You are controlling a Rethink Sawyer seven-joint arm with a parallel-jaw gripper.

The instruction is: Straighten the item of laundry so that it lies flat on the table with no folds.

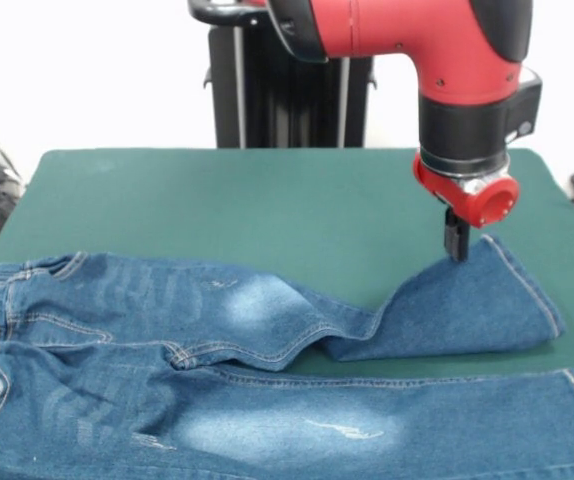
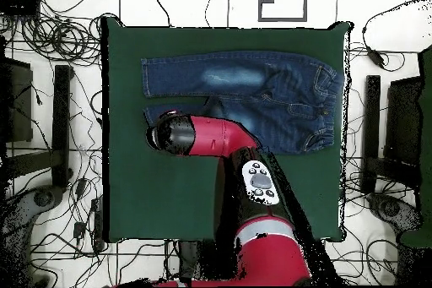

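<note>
Dark green cloth covers the bench (image 1: 267,190), which fills most of the front view below a white wall. Blue jeans (image 1: 217,370) lie across the lower half of that frame, the waistband with its metal button at the left edge and the legs running to the right. One leg stretches flat along the bottom of the frame to the right edge. The other leg runs out to the right, its edge near the hem held up at centre right. Pale faded patches show on both thighs.

From the top of the frame the red and black arm (image 1: 437,40) comes down, and its black tool (image 1: 456,240) touches the top edge of the raised leg end. The tool is closed on the denim.

Seen from overhead, the jeans (image 2: 245,90) occupy the upper part of the bench (image 2: 152,183), and the arm (image 2: 211,137) hides the raised leg end at left of centre.
</note>
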